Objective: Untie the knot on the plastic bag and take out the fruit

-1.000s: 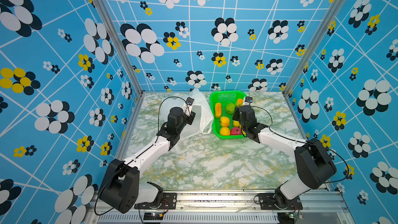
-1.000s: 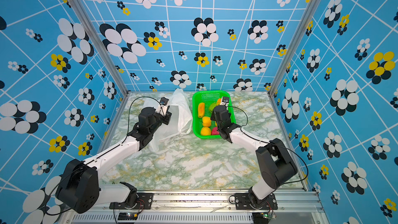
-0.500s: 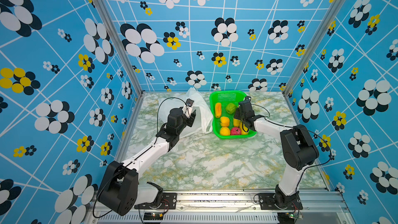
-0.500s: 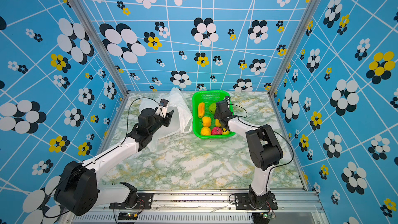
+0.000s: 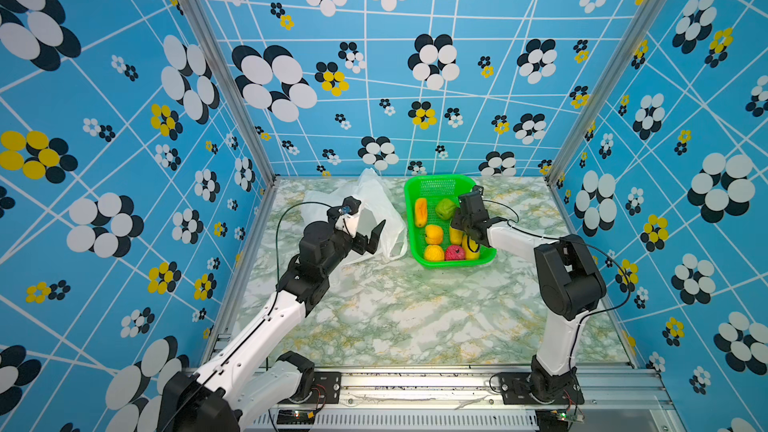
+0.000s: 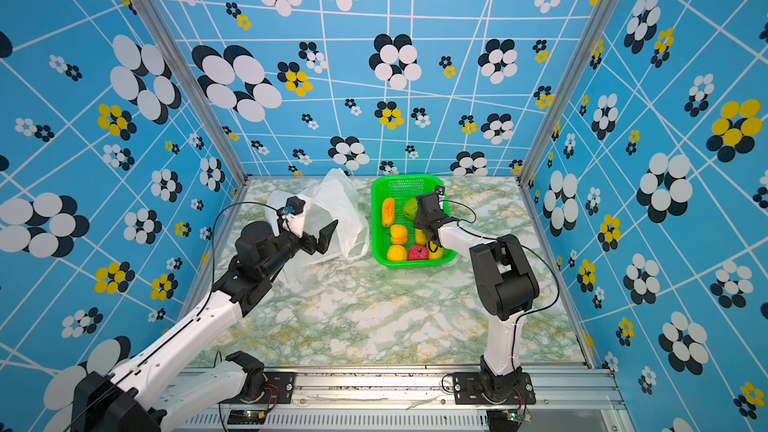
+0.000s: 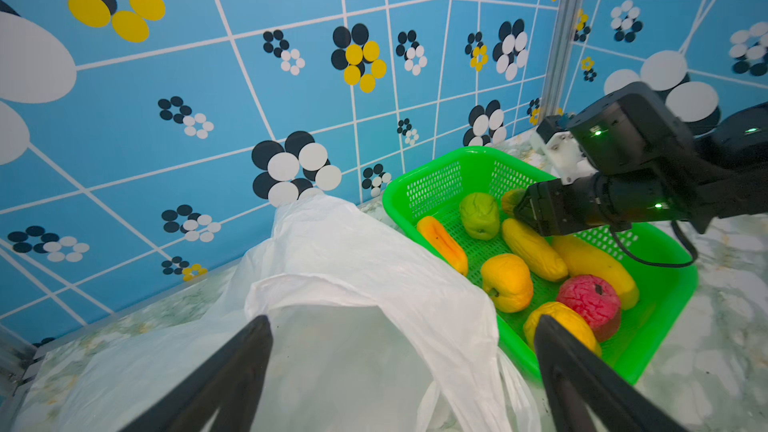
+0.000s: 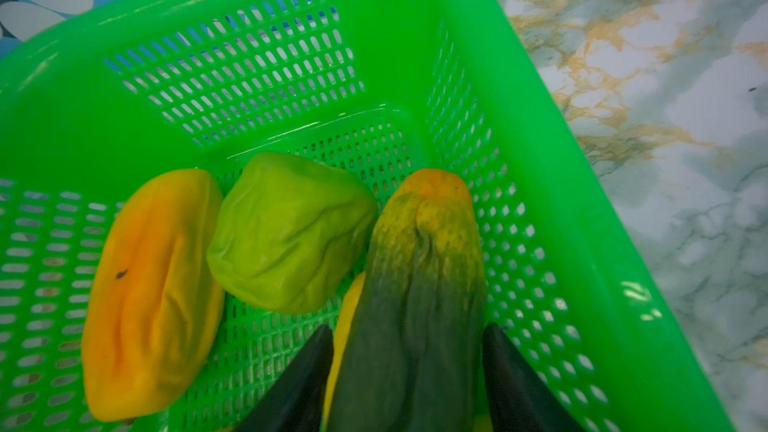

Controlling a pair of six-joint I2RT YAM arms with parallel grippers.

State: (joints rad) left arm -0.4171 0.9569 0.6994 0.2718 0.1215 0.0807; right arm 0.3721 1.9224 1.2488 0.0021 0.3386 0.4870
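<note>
One green-orange fruit (image 8: 424, 243) straddled by the right end effector (image 8: 408, 330) low in the green basket (image 8: 540, 151), likely being deposited; clamped or loosed, cannot tell | left end effector (image 7: 400, 324) spread wide above the slack plastic bag (image 7: 353, 268), pinching nothing: bag seemingly emptied, no hold needed.

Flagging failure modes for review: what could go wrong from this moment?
The mottled green fruit sits between the right gripper's fingers; lifting away might drag it out of the green basket. The open left gripper hangs over the loose plastic bag, whose film could snag a finger.
</note>
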